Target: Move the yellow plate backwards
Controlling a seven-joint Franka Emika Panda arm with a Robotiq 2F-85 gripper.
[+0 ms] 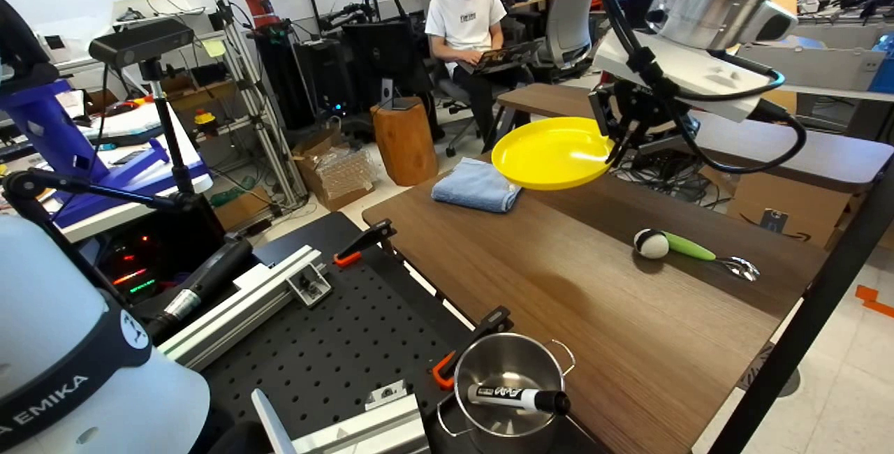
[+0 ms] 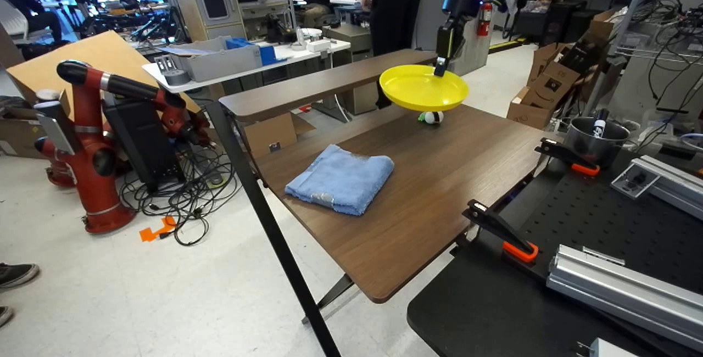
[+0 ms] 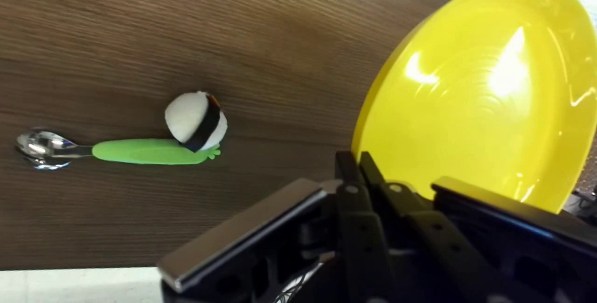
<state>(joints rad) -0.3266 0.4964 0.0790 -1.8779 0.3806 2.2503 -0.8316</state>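
The yellow plate shows in both exterior views (image 1: 548,150) (image 2: 420,89) and in the wrist view (image 3: 466,116). It is held in the air above the brown table (image 1: 587,279), slightly tilted. My gripper shows in both exterior views (image 1: 614,152) (image 2: 440,66) and in the wrist view (image 3: 356,157). Its fingers are closed on the plate's rim, one finger outside and one inside. The pinched bit of rim is hidden between the fingertips. The rest of the plate reaches out to one side of the gripper.
A folded blue towel (image 1: 476,185) lies on the table, near the plate. A green-handled utensil (image 1: 688,246) and a white ball with a black band (image 1: 652,244) lie together there. A steel pot (image 1: 482,363) with a marker (image 1: 510,397) stands by black clamps (image 1: 482,332).
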